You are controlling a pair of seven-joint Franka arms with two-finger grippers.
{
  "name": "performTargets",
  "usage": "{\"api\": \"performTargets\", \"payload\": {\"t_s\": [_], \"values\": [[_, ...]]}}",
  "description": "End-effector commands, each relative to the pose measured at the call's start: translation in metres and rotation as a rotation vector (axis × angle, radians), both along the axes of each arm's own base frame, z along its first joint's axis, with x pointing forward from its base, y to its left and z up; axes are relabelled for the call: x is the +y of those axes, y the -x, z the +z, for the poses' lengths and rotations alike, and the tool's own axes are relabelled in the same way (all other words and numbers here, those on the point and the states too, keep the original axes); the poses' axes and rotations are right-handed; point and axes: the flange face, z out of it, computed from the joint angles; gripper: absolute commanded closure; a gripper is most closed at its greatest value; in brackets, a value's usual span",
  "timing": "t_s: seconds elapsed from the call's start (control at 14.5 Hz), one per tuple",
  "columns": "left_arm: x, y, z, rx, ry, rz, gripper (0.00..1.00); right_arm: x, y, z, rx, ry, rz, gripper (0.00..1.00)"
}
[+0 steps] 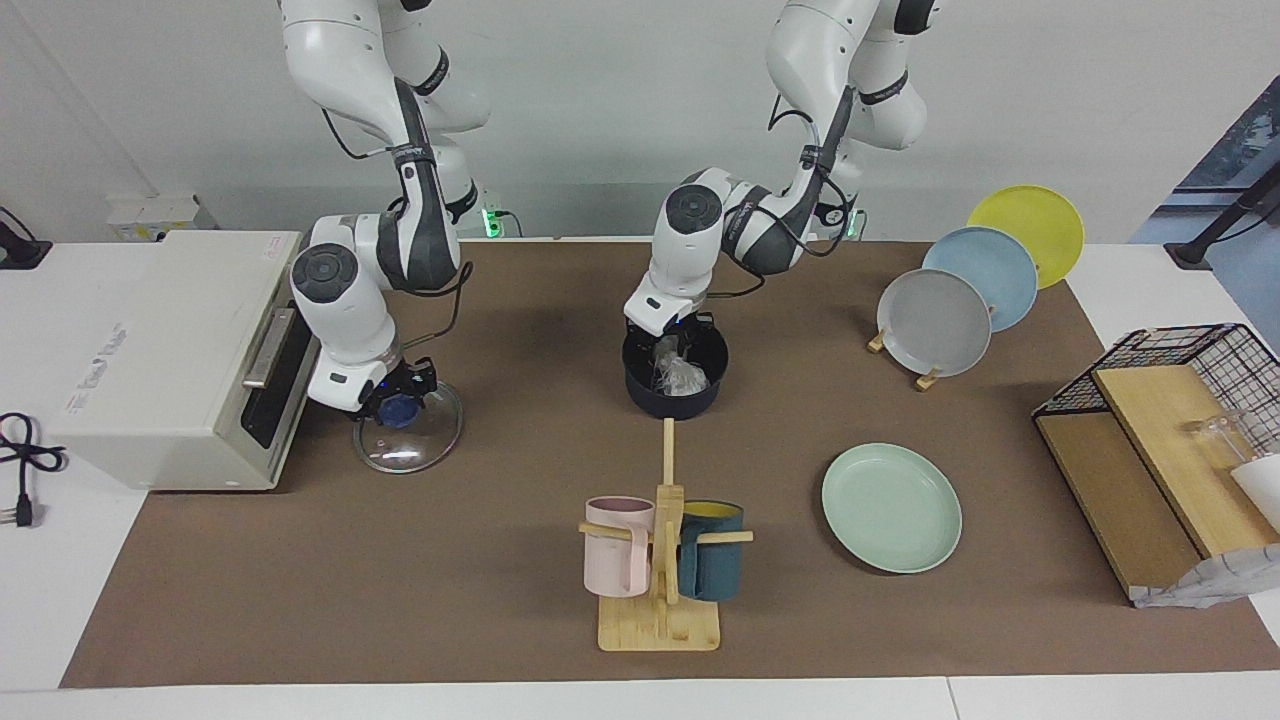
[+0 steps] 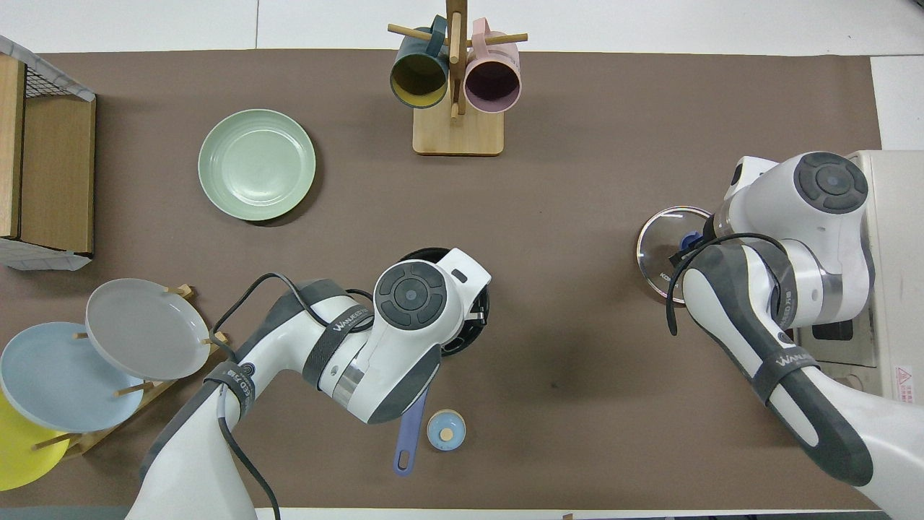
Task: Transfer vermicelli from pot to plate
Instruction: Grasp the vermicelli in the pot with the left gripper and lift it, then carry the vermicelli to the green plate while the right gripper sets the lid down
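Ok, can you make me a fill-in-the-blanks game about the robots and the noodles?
1. The vermicelli is inside the ____.
2. The left gripper is down in the pot; the right gripper is at the glass ____.
3. The mint-green plate has ____ on it.

Missing words: pot; lid; nothing
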Motion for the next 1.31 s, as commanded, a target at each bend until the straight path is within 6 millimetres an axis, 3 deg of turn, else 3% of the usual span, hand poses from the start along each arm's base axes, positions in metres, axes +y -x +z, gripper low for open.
{"api": "performTargets", "payload": {"t_s": [0.0, 0.55, 0.69, 0.76, 0.83, 0.89, 1.03, 1.24], "values": [[0.009, -0.016, 0.020, -0.017, 0.012, -0.008, 1.00, -0.004, 0.001, 0.001, -0.029, 0.008, 0.021, 0.46], [0.056, -0.044, 0.144, 0.068, -0.020, -0.038, 1.00, -0.004, 0.003, -0.001, -0.025, 0.007, 0.022, 0.46], [0.078, -0.054, 0.188, 0.077, 0.010, -0.018, 1.00, -0.004, 0.003, -0.001, -0.025, 0.008, 0.023, 0.44], [0.096, -0.062, 0.209, 0.084, 0.040, -0.019, 1.00, -0.004, 0.003, -0.001, -0.026, 0.007, 0.020, 0.37], [0.122, -0.074, 0.230, 0.082, 0.059, -0.017, 1.00, -0.004, 0.003, -0.001, -0.026, 0.007, 0.015, 0.14], [0.146, -0.087, 0.244, 0.073, 0.070, -0.013, 1.00, -0.004, 0.003, -0.001, -0.026, 0.007, 0.014, 0.00], [0.187, -0.112, 0.259, 0.038, 0.098, -0.002, 1.00, -0.004, 0.001, 0.003, -0.026, 0.008, 0.015, 0.00], [0.252, -0.150, 0.254, -0.051, 0.135, 0.031, 1.00, -0.006, -0.002, 0.031, -0.023, 0.006, 0.003, 0.00]]}}
